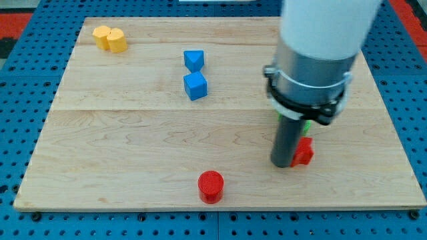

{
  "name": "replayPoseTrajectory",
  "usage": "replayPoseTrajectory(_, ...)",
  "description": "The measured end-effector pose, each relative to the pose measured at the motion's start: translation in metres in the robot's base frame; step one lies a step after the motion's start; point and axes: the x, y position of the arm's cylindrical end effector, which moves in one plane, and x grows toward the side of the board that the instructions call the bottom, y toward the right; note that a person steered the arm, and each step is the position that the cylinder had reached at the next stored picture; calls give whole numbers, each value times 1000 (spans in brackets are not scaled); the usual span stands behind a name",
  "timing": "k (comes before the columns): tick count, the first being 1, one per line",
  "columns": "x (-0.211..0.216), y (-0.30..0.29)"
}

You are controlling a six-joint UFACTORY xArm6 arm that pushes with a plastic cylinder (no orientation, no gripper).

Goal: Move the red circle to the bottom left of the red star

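My tip (283,164) sits at the lower right of the frame, touching the left side of the red star (303,151), which the rod partly hides; it is a bare rod with nothing to spread or pinch. A bit of green (307,125) shows just above the star, its shape hidden. The red circle (211,186) lies at bottom centre, close to the board's (120,160) bottom edge and well apart from the star, with bare wood between them. Two blue blocks (195,73) stand at upper centre, and two yellow blocks lie near the upper left corner.
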Motion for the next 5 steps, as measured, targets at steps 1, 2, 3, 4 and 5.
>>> replayPoseTrajectory(1, 33, -1)
replayPoseTrajectory(2, 59, 27)
replayPoseTrajectory(3, 70, 11)
replayPoseTrajectory(4, 71, -34)
replayPoseTrajectory(5, 70, -60)
